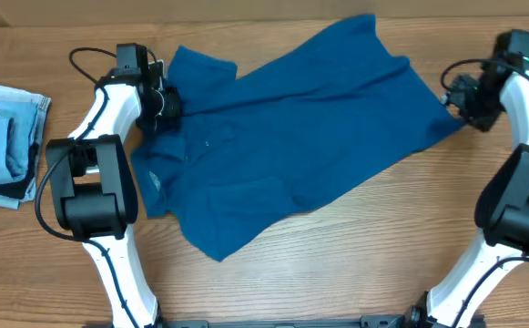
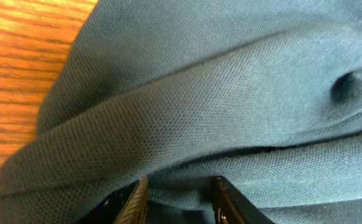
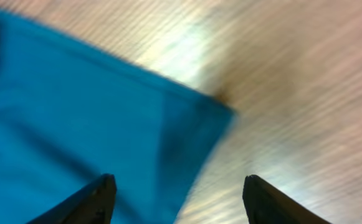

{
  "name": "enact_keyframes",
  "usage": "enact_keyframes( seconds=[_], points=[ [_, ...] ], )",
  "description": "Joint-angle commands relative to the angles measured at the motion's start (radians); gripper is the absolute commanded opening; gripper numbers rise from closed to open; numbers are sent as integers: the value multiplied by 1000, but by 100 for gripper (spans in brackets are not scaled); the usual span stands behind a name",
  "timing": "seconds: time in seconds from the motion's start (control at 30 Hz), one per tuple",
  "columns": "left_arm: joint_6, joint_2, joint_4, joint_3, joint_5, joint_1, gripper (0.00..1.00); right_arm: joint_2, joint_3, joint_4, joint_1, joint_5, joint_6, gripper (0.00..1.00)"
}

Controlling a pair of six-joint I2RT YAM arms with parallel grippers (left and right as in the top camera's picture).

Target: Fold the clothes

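The shirt [image 1: 310,137] is spread, creased, across the centre of the table [image 1: 355,264]; the left gripper [image 1: 162,98] is seen at its upper-left edge, fabric between the 2 fingers [image 2: 137,202], grasp not determinable; the right gripper [image 3: 179,178] is shown released beside the right corner.

In the left wrist view, the lower edge cut off the left gripper [image 2: 177,190], and we could not decide whether its fingers pinched the shirt [image 2: 218,93], which overflowed the right border. The right wrist view was blurred throughout. At the far left overhead, the denim stack [image 1: 5,137] was partly cropped.
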Motion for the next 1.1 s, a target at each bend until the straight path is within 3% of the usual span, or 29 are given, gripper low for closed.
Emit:
enact_keyframes(
  seconds=[0.0,0.3,0.33,0.5,0.67,0.87,1.0,1.07],
  points=[
    [28,51,-74,85,-27,3,41,34,11,-16,-10,33,59,66],
    [68,51,-505,616,80,-4,42,134,11,24,-10,3,89,40],
    [87,51,-627,751,104,-21,42,138,11,22,-10,7,89,26],
    [120,51,-865,938,140,-92,37,138,5,6,-10,31,89,4],
    [166,51,-1075,985,119,-199,31,138,-2,-69,-11,61,89,4],
    [132,50,-1075,952,91,-343,36,138,-2,-296,-11,297,154,4],
    [81,27,-1075,952,73,-373,25,138,-2,-291,-11,364,181,4],
    [68,-35,-1075,952,34,-380,24,138,-2,-262,-14,441,182,4]
  ],
)
